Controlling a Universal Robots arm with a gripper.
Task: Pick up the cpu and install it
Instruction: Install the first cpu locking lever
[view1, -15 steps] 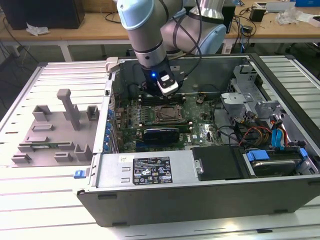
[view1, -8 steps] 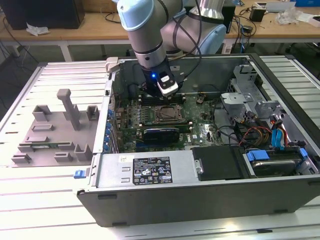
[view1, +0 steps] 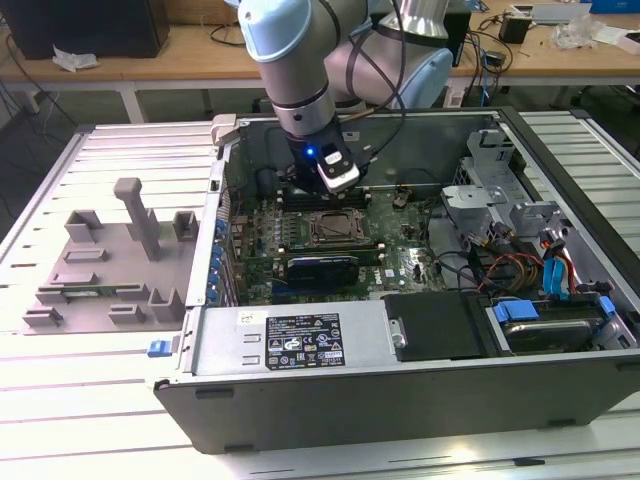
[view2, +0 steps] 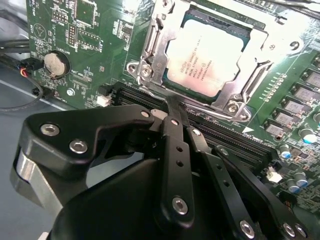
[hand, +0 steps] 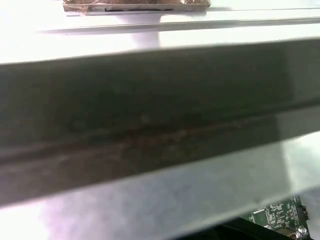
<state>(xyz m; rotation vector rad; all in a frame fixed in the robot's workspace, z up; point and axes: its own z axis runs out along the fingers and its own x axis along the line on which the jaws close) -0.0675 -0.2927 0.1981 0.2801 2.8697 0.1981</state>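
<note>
The white slatted tabletop (view1: 120, 420) carries an open grey metal computer case (view1: 400, 380), and beside it, well off from the end effector toward the exterior view's left, a grey plastic tray with upright blocks (view1: 110, 265). Inside the case lies a green motherboard (view2: 90, 45), and the pale blue and grey robot arm (view1: 295, 60) reaches down over it. The black linkage-fingered end effector (view2: 172, 112) hangs just above the board, its fingers drawn together with nothing between them. The small flat square cpu with a silvery metal top (view2: 207, 57) already sits in the dark square socket frame with metal bracket (view2: 150, 50), just ahead of the fingertips; the bracket appears to frame it. A round silver coin cell (view2: 54, 64) sits further off to one side. Judging from this, a risk is the closed tips catching the bracket or the black memory slots (view2: 235, 140) directly below them if the arm shifts sideways while this low, which could disturb the seated chip. Print is visible on the chip's top and on a white label on the case edge (view1: 303, 340), but I leave it unread.
</note>
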